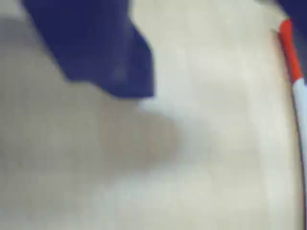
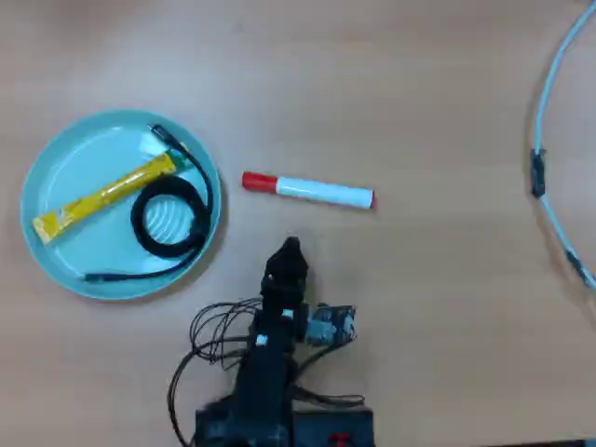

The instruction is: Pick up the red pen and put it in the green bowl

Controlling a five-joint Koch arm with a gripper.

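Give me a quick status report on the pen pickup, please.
Gripper short of red pen, jaws part open. Pen flat on table, outside green bowl. Bowl holds yellow sachet, black cable.

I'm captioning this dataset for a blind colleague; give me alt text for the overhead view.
A red-capped white pen lies flat on a wooden table, to the right of a pale green bowl holding a yellow sachet and a coiled black cable. The robot arm's end effector sits just below the pen, not touching it.

Red pen [image 1: 293, 67] at right edge, blue claw [image 1: 144, 96] apart
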